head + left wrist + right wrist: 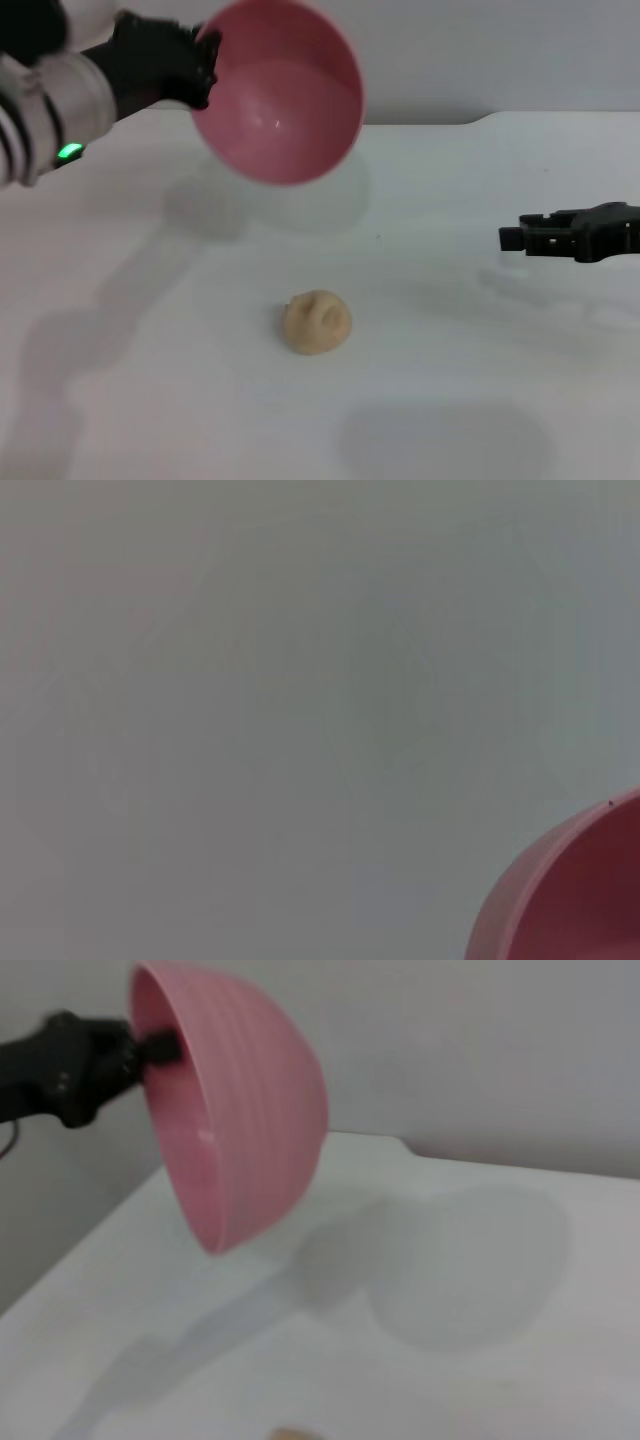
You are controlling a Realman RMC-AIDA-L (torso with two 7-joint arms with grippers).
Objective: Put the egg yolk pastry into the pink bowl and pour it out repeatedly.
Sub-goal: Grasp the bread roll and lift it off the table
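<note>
The pink bowl [285, 110] hangs in the air over the far left of the white table [450, 400], tipped on its side with its empty inside facing me. My left gripper [205, 65] is shut on its rim. Below it, the egg yolk pastry [316, 322], a small tan ball, lies alone on the table. My right gripper [510, 237] hovers above the table at the right edge, well away from both. The right wrist view shows the tilted bowl [250, 1130], the left gripper [150, 1048] on its rim and a sliver of the pastry [290, 1434]. Only the bowl's edge [580, 900] shows in the left wrist view.
A pale wall [500, 50] rises behind the table's far edge. The bowl's shadow [290, 200] falls on the table surface beneath it.
</note>
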